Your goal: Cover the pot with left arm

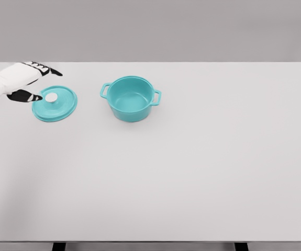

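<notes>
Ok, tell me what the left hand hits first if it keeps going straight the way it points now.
Most likely the lid: the left hand points to the picture's right, its thumb tip already by the white knob. The pot lies farther along. Hand height over the table is unclear.

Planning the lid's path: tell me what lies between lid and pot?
Nothing: in the head view, only bare table separates the lid from the pot.
</notes>
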You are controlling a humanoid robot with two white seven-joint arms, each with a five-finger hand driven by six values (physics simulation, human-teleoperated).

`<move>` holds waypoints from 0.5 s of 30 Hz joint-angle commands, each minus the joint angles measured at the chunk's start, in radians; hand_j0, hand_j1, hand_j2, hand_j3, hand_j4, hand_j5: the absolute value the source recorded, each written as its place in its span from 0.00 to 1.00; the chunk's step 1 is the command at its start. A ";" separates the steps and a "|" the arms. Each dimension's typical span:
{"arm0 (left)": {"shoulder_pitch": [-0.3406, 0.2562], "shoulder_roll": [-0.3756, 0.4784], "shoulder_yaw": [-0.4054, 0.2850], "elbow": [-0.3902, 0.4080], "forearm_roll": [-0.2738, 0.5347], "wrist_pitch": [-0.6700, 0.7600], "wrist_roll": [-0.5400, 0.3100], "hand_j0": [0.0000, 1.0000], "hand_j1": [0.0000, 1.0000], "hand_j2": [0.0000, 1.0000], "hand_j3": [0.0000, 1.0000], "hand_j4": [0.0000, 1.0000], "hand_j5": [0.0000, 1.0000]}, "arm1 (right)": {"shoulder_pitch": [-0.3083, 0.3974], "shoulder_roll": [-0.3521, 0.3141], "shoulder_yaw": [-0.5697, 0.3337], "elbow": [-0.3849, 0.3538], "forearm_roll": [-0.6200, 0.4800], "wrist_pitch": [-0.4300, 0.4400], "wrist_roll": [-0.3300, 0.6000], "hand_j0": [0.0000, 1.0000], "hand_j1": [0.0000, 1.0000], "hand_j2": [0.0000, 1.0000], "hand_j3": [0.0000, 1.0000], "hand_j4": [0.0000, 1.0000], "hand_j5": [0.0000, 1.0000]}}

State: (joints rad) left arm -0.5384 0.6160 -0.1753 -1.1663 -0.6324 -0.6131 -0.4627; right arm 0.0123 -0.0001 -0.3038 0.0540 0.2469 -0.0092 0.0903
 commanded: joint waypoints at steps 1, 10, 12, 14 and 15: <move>0.000 -0.001 -0.039 0.027 0.003 0.002 -0.001 0.79 0.79 0.79 0.79 0.79 0.79 | 0.000 0.000 0.000 0.001 0.000 0.000 0.000 1.00 1.00 1.00 1.00 1.00 1.00; -0.069 -0.002 -0.093 0.134 0.003 0.002 -0.001 0.79 0.79 0.79 0.79 0.79 0.79 | 0.000 0.000 0.000 0.000 0.000 0.000 0.000 1.00 1.00 1.00 1.00 1.00 1.00; -0.071 -0.004 -0.095 0.142 0.003 0.002 -0.001 0.79 0.79 0.79 0.79 0.79 0.79 | 0.000 0.000 0.000 0.000 0.000 0.000 0.000 1.00 1.00 1.00 1.00 1.00 1.00; -0.071 -0.010 -0.095 0.146 0.003 0.002 -0.001 0.79 0.79 0.79 0.79 0.79 0.79 | 0.000 0.000 0.000 0.000 0.000 0.000 0.000 1.00 1.00 1.00 1.00 1.00 1.00; -0.071 -0.010 -0.095 0.148 0.003 0.002 -0.001 0.78 0.78 0.78 0.78 0.78 0.78 | 0.000 0.000 0.000 0.000 0.000 0.000 0.000 1.00 1.00 1.00 1.00 1.00 1.00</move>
State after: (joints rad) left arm -0.6090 0.6081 -0.2676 -1.0273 -0.6354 -0.6132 -0.4638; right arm 0.0123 -0.0001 -0.3038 0.0542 0.2469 -0.0092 0.0903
